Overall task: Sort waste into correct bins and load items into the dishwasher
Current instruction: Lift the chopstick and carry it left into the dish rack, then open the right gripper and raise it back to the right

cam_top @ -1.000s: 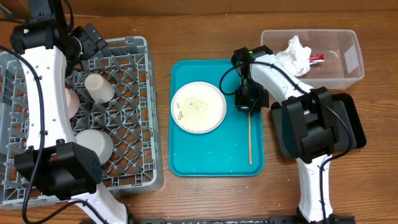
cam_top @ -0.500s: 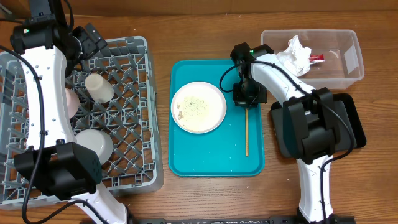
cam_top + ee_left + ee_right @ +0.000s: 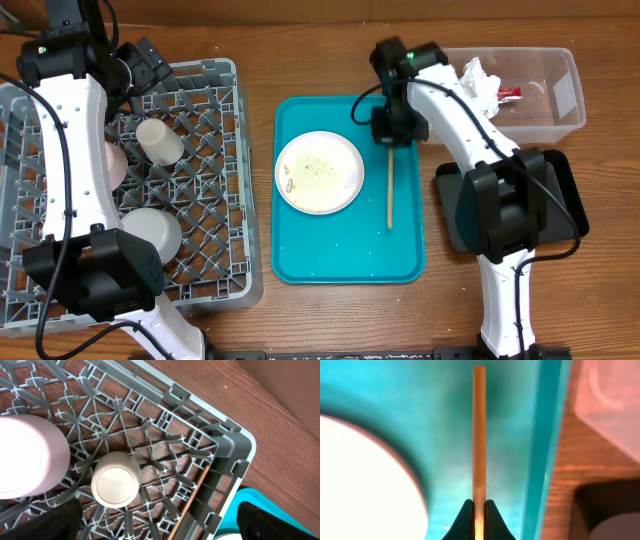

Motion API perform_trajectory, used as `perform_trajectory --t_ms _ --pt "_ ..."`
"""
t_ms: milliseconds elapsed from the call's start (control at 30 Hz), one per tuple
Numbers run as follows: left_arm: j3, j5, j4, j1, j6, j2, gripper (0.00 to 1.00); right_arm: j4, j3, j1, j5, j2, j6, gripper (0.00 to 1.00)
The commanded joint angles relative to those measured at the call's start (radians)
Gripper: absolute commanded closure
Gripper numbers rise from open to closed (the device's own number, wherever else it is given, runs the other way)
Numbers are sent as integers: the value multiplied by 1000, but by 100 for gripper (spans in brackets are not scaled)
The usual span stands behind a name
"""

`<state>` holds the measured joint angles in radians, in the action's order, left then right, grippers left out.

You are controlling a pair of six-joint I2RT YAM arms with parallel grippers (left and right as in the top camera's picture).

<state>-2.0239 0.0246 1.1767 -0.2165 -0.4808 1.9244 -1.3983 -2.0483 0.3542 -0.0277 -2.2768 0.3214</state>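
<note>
My right gripper (image 3: 393, 132) is shut on one end of a thin wooden chopstick (image 3: 390, 190) and holds it over the teal tray (image 3: 350, 262). In the right wrist view the fingertips (image 3: 466, 516) pinch the chopstick (image 3: 479, 430). The white plate (image 3: 335, 192) with rice crumbs (image 3: 312, 170) lies on the tray. The grey dish rack (image 3: 232, 205) holds a white cup (image 3: 158, 140), a pinkish dish (image 3: 116, 165) and a pale bowl (image 3: 152, 230). My left gripper (image 3: 160, 527) is open and empty above the rack, over another chopstick (image 3: 194, 496).
The clear tub (image 3: 560, 112) at the back right holds the crumpled napkin (image 3: 478, 86) and red wrapper (image 3: 509, 93). The black tray (image 3: 568, 200) lies in front of it, partly under my right arm. Bare wood lies along the table's front.
My right gripper has moved toward the back of the tray with the chopstick, which has shifted left and further back. The left arm has not moved.
</note>
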Motion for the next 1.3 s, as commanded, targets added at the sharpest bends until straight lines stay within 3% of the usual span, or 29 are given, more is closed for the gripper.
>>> perform_trajectory --t_ms 0,300,567,967,1067,1267 --pt "-6 -9 -3 4 -17 2 0 25 -120 0 -211 55 -48 96" --pt "-6 -9 -3 4 -17 2 0 333 -187 3 -770 55 -11 96" --pt "-6 -9 -3 4 -17 2 0 570 -187 110 -754 55 158 96" --pt "-6 -8 -3 4 -17 2 0 608 -183 337 -489 34 196 96" --pt "-6 -9 -3 4 -17 2 0 608 -183 380 -407 17 196 94" --pt "-6 -9 -3 4 -17 2 0 620 -183 397 -400 -16 196 80"
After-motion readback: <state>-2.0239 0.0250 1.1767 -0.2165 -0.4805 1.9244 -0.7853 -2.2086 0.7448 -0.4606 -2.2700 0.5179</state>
